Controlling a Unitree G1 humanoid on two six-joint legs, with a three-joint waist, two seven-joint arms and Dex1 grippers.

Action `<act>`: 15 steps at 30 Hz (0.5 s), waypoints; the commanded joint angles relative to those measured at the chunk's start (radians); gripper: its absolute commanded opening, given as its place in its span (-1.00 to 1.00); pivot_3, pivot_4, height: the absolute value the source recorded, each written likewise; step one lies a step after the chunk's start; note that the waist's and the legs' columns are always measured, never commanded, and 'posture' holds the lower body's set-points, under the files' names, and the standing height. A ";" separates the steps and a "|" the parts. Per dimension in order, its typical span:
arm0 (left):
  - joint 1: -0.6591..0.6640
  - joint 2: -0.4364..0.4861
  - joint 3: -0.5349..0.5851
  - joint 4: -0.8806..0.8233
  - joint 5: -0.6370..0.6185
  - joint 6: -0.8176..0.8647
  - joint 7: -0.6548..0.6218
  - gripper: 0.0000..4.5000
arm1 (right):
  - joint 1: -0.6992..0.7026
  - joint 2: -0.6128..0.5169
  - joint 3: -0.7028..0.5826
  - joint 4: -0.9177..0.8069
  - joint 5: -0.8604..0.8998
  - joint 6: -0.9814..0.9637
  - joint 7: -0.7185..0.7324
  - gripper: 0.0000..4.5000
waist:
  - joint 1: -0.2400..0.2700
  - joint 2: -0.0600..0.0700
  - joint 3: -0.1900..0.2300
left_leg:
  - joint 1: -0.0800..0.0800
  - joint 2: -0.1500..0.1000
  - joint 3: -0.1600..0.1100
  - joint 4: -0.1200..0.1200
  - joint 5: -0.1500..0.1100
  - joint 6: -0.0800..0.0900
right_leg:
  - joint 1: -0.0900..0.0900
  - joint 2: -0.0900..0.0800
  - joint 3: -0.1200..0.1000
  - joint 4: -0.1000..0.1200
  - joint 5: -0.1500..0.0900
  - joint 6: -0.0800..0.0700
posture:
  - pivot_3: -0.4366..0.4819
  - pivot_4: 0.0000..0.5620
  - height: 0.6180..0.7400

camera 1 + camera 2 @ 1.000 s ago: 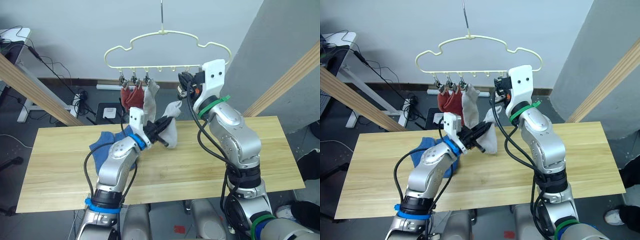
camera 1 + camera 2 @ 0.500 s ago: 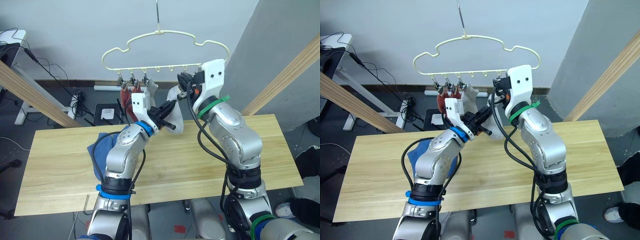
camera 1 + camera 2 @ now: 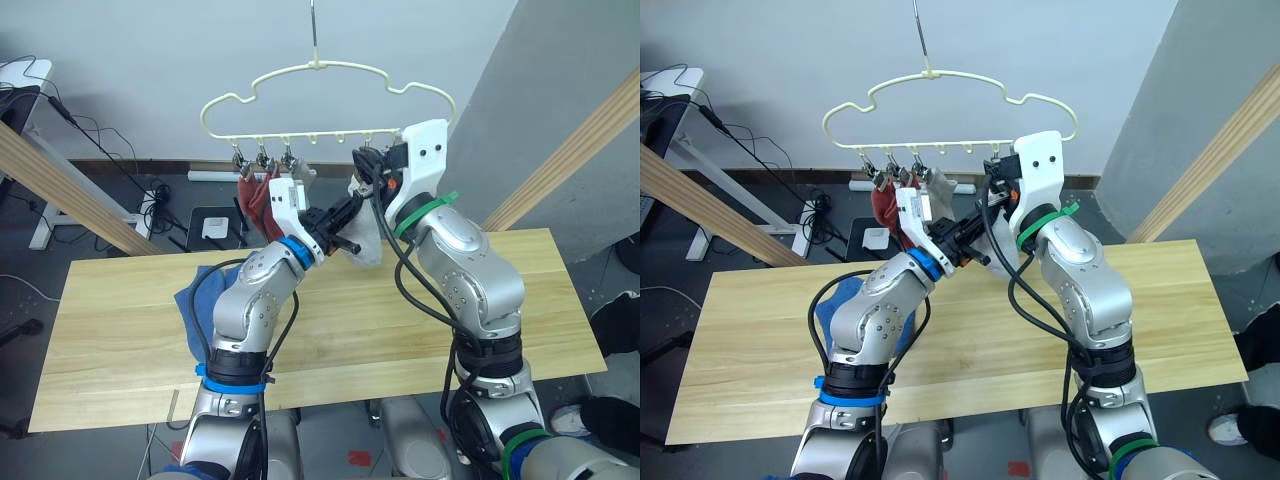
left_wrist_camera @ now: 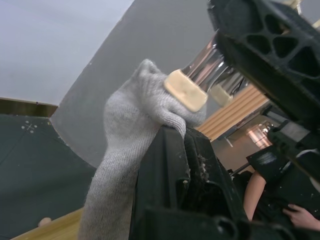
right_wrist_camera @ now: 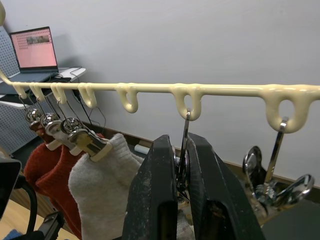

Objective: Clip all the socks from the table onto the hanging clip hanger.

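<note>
Table (image 3: 520,300) runs across the lower half of the left eye view, pale wood planks. At centre left of it lies a heap of blue socks (image 3: 200,290), partly behind the left arm.

Above the table, centre of frame, the left gripper (image 3: 345,214) is raised, its fingers pinching the top edge of a light grey sock (image 3: 366,243); the rest of the sock hangs down off the fingers, clear of the table. In the left wrist view the same sock (image 4: 120,150) is bunched over the black finger, its top touching a metal clip with a cream pad.

Right beside it, the right gripper (image 3: 368,176) is up at the clip row. In the right wrist view its fingers (image 5: 150,200) are pressed together on a metal clip (image 5: 183,165) hanging from a loop of the hanger bar.

Further back, upper centre, the clip hanger (image 3: 330,70) hangs by its hook before a pale wall. At the left end of its row, two rust red socks (image 3: 258,195) and another light grey sock (image 5: 102,180) hang clipped side by side.
</note>
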 commanded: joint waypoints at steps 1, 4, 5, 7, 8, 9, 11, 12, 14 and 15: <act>-0.019 0.001 0.001 -0.051 -0.018 -0.012 -0.003 -1.00 | 0.007 -0.002 0.009 -0.060 -0.002 -0.021 -0.002 -0.84 | 0.000 0.000 0.000 | 0.000 0.000 0.000 0.000 0.000 0.000 | 0.000 0.000 0.000 0.000 0.000 0.000 | -0.32 0.18 1.00; -0.020 0.004 -0.001 -0.046 -0.014 -0.016 -0.006 -1.00 | 0.010 -0.001 0.000 -0.069 0.005 -0.020 -0.007 -0.35 | 0.000 0.000 0.000 | 0.000 0.000 0.000 0.000 0.000 0.000 | 0.000 0.000 0.000 0.000 0.000 0.000 | -0.32 0.18 1.00; -0.020 0.005 -0.002 -0.043 -0.013 -0.018 -0.007 -1.00 | 0.010 -0.002 -0.002 -0.071 0.006 -0.014 -0.009 -0.20 | 0.000 0.000 0.000 | 0.000 0.000 0.000 0.000 0.000 0.000 | 0.000 0.000 0.000 0.000 0.000 0.000 | -0.32 0.18 1.00; -0.020 0.005 -0.004 -0.041 -0.012 -0.019 -0.006 -1.00 | 0.011 -0.004 -0.007 -0.080 0.013 0.003 -0.010 0.16 | 0.000 0.000 0.000 | 0.000 0.000 0.000 0.000 0.000 0.000 | 0.000 0.000 0.000 0.000 0.000 0.000 | -0.33 0.18 1.00; -0.020 0.006 -0.005 -0.039 -0.011 -0.020 -0.007 -1.00 | 0.013 -0.009 -0.007 -0.088 0.016 0.010 -0.006 0.33 | 0.000 0.000 0.000 | 0.000 0.000 0.000 0.000 0.000 0.000 | 0.000 0.000 0.000 0.000 0.000 0.000 | -0.33 0.18 1.00; -0.021 0.007 -0.007 -0.037 -0.008 -0.021 -0.007 -1.00 | 0.018 -0.015 -0.008 -0.102 0.023 0.021 0.001 0.48 | 0.000 0.000 0.000 | 0.000 0.000 0.000 0.000 0.000 0.000 | 0.000 0.000 0.000 0.000 -0.001 0.001 | -0.33 0.18 1.00; -0.024 0.009 -0.010 -0.030 -0.001 -0.026 -0.008 -1.00 | 0.028 -0.026 -0.009 -0.129 0.036 0.043 0.010 0.48 | 0.000 0.000 0.000 | 0.000 0.000 0.000 0.000 0.000 0.000 | 0.000 0.000 0.000 0.000 -0.002 0.003 | -0.33 0.18 1.00; -0.025 0.010 -0.012 -0.028 0.003 -0.029 -0.008 -1.00 | 0.032 -0.030 -0.010 -0.140 0.041 0.053 0.012 0.48 | 0.000 0.000 0.000 | 0.000 0.000 0.000 0.000 0.000 0.000 | 0.000 0.000 0.000 0.000 -0.002 0.003 | -0.33 0.18 1.00; -0.029 0.012 -0.016 -0.017 0.016 -0.038 -0.003 -1.00 | 0.049 -0.041 -0.012 -0.182 0.064 0.087 0.023 0.48 | 0.000 0.000 0.000 | 0.000 0.000 0.000 0.000 0.000 0.000 | 0.000 0.000 0.000 0.000 -0.002 0.003 | -0.33 0.18 1.00; -0.027 0.015 -0.023 -0.016 0.030 -0.049 -0.002 -1.00 | 0.064 -0.050 -0.011 -0.218 0.082 0.109 0.033 0.48 | 0.000 0.000 0.000 | 0.000 0.000 0.000 0.000 0.000 0.000 | 0.000 0.000 0.000 0.000 -0.002 0.003 | -0.33 0.19 1.00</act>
